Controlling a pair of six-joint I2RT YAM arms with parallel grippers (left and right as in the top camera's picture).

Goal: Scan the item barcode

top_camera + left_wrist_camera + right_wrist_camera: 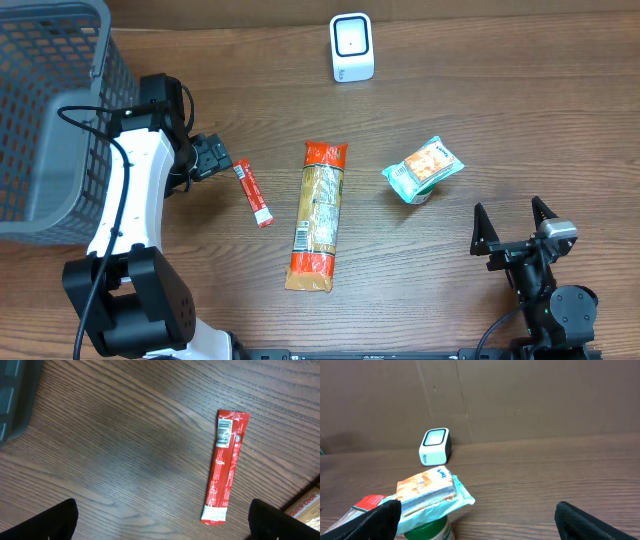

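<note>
Wooden table, left hand spread wide near red sachet

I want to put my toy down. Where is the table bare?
Bare wood lies right of the scanner, beyond the cup, and between the basket and scanner. The middle is crowded: red packet, pasta bag and cup side by side.

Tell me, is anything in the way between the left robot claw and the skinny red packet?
Nothing visible is. The open left gripper hangs right beside the thin red stick packet. In the left wrist view, only bare brown wooden table lies between them.
</note>
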